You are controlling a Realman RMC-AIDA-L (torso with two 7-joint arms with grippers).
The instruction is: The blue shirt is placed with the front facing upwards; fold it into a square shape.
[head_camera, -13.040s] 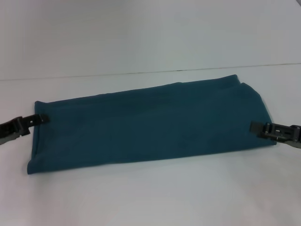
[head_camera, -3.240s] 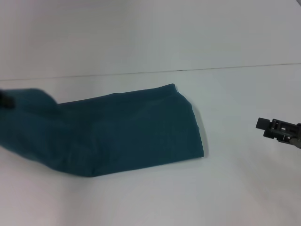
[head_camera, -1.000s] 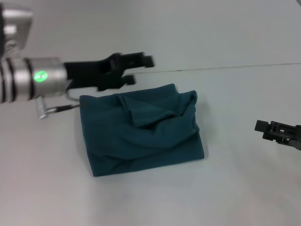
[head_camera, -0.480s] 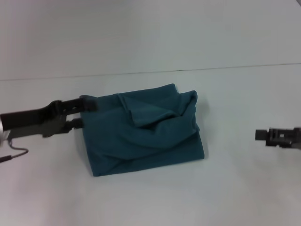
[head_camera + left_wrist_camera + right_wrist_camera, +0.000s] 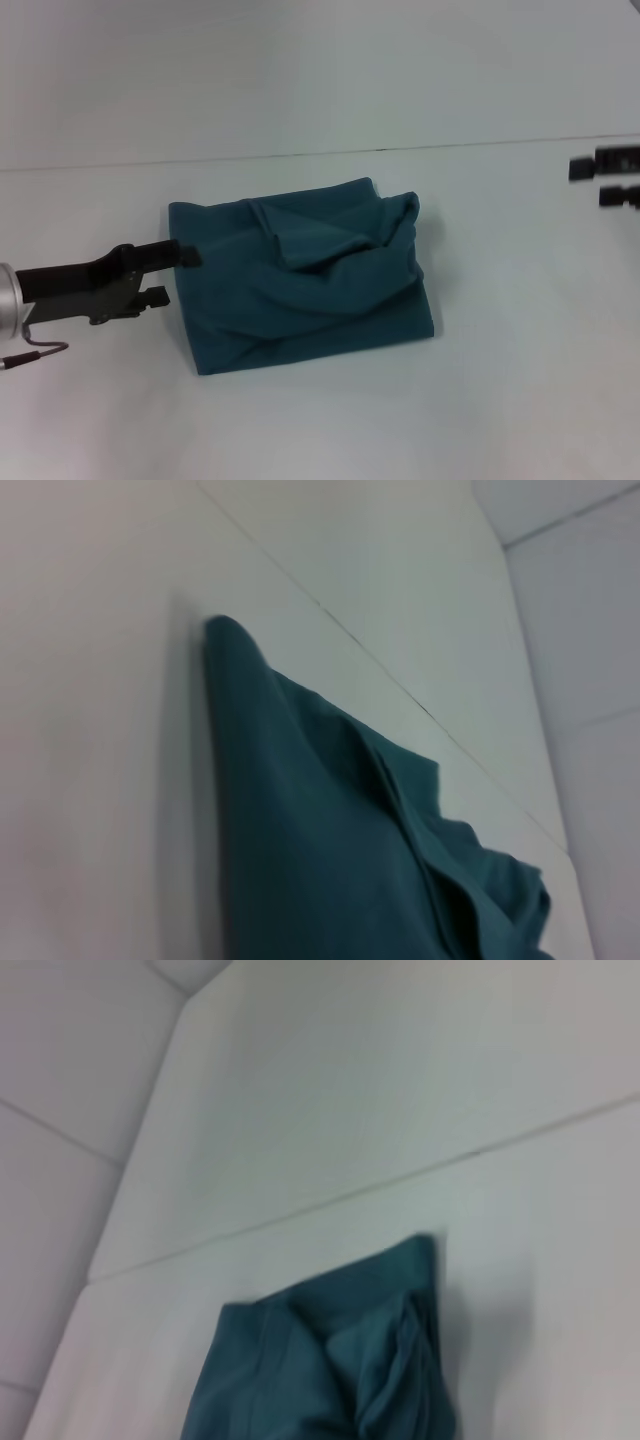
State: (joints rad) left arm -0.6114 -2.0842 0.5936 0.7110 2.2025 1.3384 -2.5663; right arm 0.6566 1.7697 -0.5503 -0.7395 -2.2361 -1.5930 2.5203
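Count: one blue shirt (image 5: pixel 300 285), two grippers.
Shirt: a rumpled, roughly square bundle on the white table (image 5: pixel 500 400).
Left gripper (image 5: pixel 175 272): at the shirt's left edge, fingers apart, upper tip above the cloth.
Right gripper (image 5: pixel 605 180): well right of the shirt, fingers apart, empty.
Wrist views: only shirt (image 5: pixel 330 860) (image 5: pixel 340 1360) and table; no fingers.

- The dark teal-blue cotton shirt (image 5: pixel 300 290) lies folded into a rough, rumpled square, flat on the desk.
- Loose wrinkled folds bunch along its far side.
- Its left edge sits just beside the left hand (image 5: pixel 175 272); the right hand (image 5: pixel 608 180) is well apart.
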